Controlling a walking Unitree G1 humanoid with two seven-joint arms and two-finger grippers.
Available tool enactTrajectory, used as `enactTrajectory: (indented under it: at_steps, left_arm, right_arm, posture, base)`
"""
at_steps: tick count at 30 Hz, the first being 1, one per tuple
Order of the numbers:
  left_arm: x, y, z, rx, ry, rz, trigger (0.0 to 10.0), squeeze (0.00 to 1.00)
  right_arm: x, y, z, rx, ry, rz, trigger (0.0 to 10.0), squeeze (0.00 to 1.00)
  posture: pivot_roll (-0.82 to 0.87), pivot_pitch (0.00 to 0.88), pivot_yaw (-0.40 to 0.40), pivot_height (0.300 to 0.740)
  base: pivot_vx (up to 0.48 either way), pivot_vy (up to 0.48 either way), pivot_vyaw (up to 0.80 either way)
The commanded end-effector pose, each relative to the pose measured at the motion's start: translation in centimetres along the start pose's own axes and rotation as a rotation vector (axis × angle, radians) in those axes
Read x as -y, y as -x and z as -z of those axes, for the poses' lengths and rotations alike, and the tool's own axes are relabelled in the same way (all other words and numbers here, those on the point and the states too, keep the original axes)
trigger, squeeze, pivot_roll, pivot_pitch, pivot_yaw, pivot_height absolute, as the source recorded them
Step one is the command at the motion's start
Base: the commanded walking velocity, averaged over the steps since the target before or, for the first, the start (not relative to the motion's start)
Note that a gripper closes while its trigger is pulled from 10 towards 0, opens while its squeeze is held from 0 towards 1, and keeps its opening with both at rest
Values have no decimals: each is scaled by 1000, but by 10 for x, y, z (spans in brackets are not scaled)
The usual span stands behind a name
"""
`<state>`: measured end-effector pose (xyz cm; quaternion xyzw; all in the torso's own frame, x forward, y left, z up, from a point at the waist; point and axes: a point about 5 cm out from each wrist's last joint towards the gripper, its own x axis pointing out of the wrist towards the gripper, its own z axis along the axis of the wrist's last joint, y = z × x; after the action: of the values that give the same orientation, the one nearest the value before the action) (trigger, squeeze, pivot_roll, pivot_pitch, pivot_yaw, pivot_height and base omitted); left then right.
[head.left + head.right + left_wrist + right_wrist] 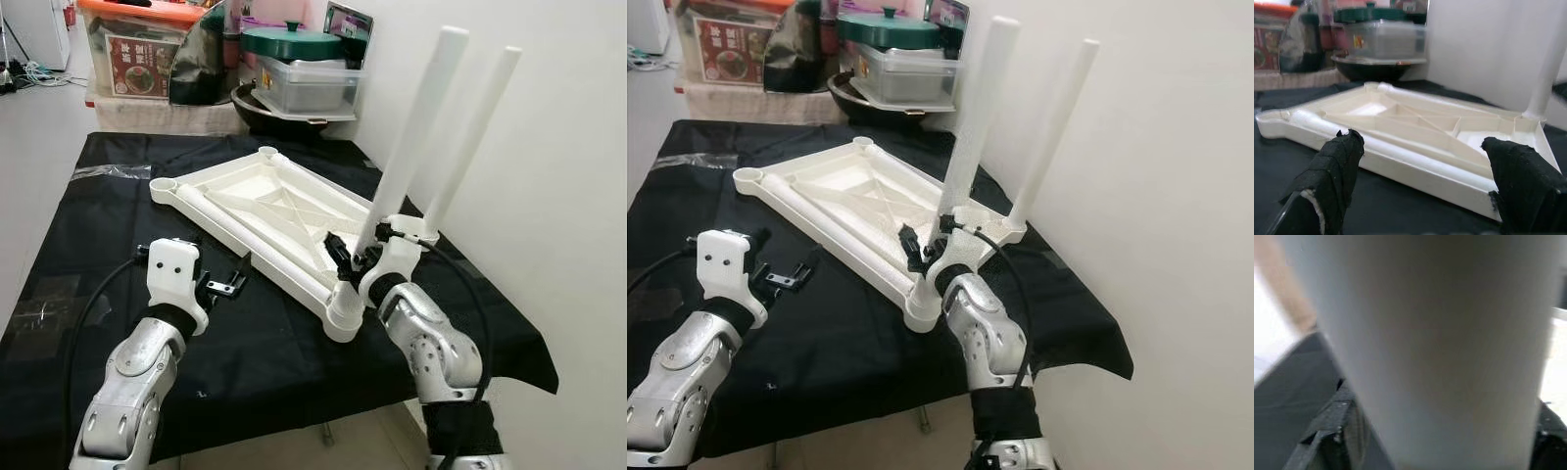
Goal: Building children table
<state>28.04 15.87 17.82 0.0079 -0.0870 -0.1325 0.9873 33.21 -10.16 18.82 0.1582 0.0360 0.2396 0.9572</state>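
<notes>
Right gripper (355, 257) around white leg (411, 132), wall (549, 117) beside.

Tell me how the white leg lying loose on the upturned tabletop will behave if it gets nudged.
The loose leg is a smooth round tube, so it would probably roll, though the tabletop rim beside it may check that. It looks like hollow plastic: likely stiff and light. Its glossy surface could slip between the left gripper fingers.
</notes>
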Motion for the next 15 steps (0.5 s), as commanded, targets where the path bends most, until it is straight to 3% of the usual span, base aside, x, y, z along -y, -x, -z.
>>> enactTrajectory:
  at_steps: [1,2,3,6,8,13,15]
  left_arm:
    - [1,0,7,-41,-12,14,10000,0]
    - [1,2,12,-63,1,12,10000,0]
    - [1,2,12,-63,1,12,10000,0]
    - [3,3,12,-57,18,19,10000,0]
    - [3,3,12,-57,18,19,10000,0]
    - [0,2,16,-64,21,17,10000,0]
    - [-3,2,21,-72,20,10,10000,0]
  right_arm:
    - [-18,-3,-11,22,7,-166,10000,0]
    - [-24,4,-16,13,66,-335,10000,0]
    - [-24,4,-16,13,66,-335,10000,0]
    - [-28,10,-16,-29,154,-493,10000,0]
    - [-28,10,-16,-29,154,-493,10000,0]
    - [-27,12,-15,-84,239,-655,10000,0]
    - [-18,1,-14,-110,277,-626,0,0]
  posture:
    - [120,0,-169,740]
    - [122,0,-173,740]
    - [122,0,-173,740]
    - [129,0,-176,740]
    - [129,0,-176,740]
    - [133,0,-177,740]
    - [132,0,-180,740]
  base:
    - [0,0,0]
    - [0,0,0]
    - [0,0,0]
    - [0,0,0]
    - [0,0,0]
    - [0,0,0]
    - [0,0,0]
